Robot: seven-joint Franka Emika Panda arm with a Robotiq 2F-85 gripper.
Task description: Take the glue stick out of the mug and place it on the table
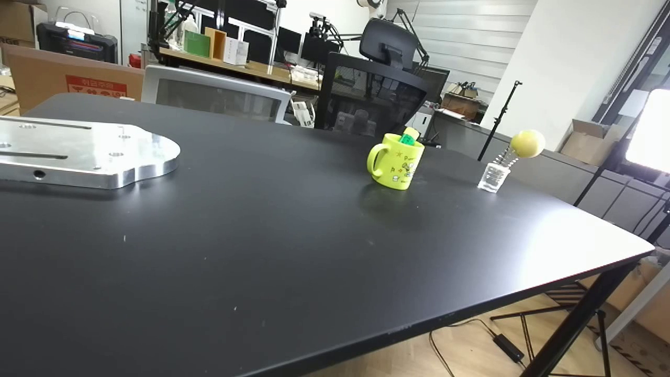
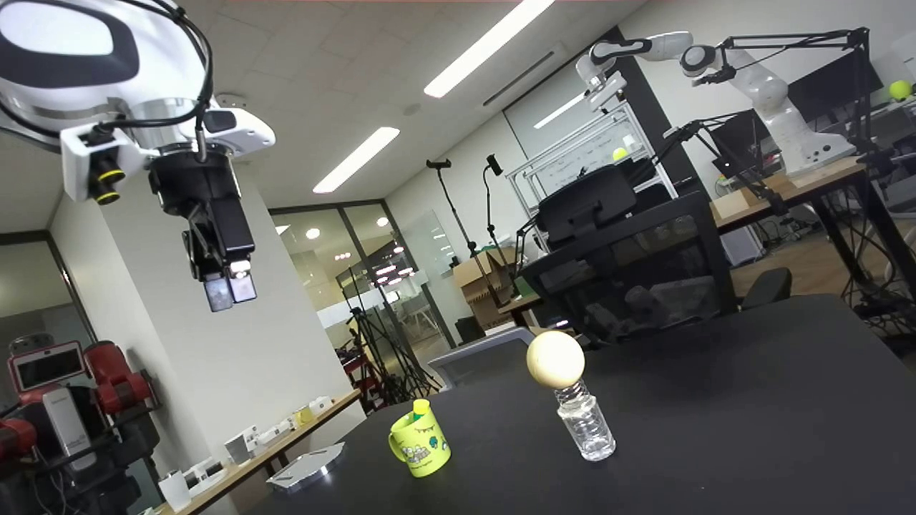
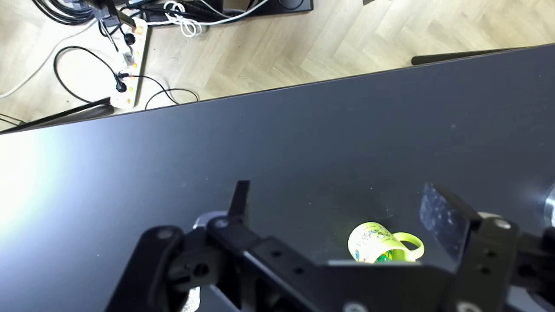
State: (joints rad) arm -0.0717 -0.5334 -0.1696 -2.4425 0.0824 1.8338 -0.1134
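The jaws of the black two-finger gripper (image 3: pixel 338 197) are spread wide, as the wrist view shows; the gripper hangs in the air from a white robot arm (image 2: pixel 157 57), well apart from the black tabletop (image 1: pixel 261 251). Seen from the wrist, the yellow-green cylindrical mug (image 3: pixel 368 242) shows beyond the gap between the fingers, partly covered by the dark linkage. It stands on the tabletop, a loop handle on its side, printed with small cartoon figures and what looks like lettering, too fine to read. The glue stick (image 1: pixel 409 136), green with a yellow cap, is inside the mug, its capped end rising above the rim in both exterior views.

Near the mug stands a clear bottle (image 1: pixel 493 178) with a ridged neck, topped by a pale yellow ball (image 1: pixel 527 143). On the mug's other side, farther off, lies a flat silver metal plate (image 1: pixel 84 144) with slots and round holes.

Beyond the tabletop, a brown cardboard box (image 1: pixel 36 78) bears a red label (image 1: pixel 97 85) reading 취급주의, with smaller marks too blurred to make out. Another brown carton (image 1: pixel 15 21) shows letters that look like "RGE", partly cut off. In an exterior view a white board (image 2: pixel 572 164) carries dark writing too small to read.
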